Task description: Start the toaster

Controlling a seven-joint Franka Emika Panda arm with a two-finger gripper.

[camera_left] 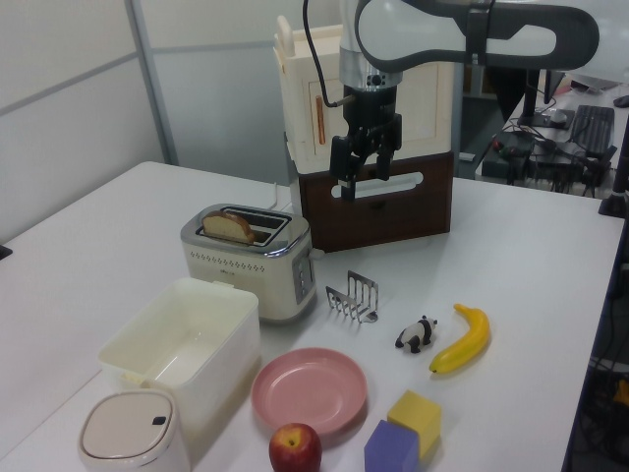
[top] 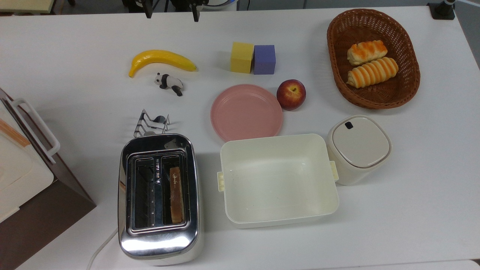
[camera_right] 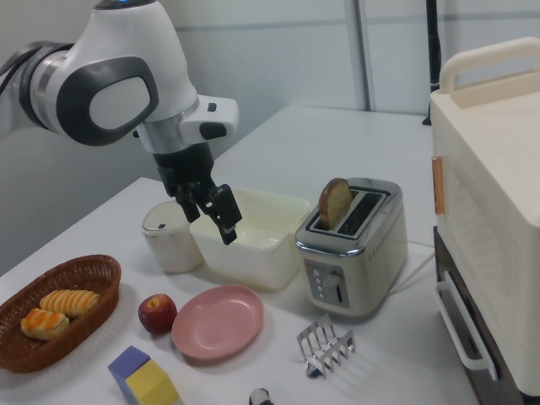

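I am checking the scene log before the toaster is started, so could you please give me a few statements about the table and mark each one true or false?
1. A slice of toast stands in one slot of the shiny chrome two-slot toaster. True.
2. The black two-finger gripper is pressing the toaster's lever. False: it hangs in the air, apart from the toaster.
3. The round pink plate holds the red apple. False: the apple sits on the table beside the plate.
4. Two striped bread rolls lie in the brown wicker basket. True.
5. The rectangular cream tub is empty. True.
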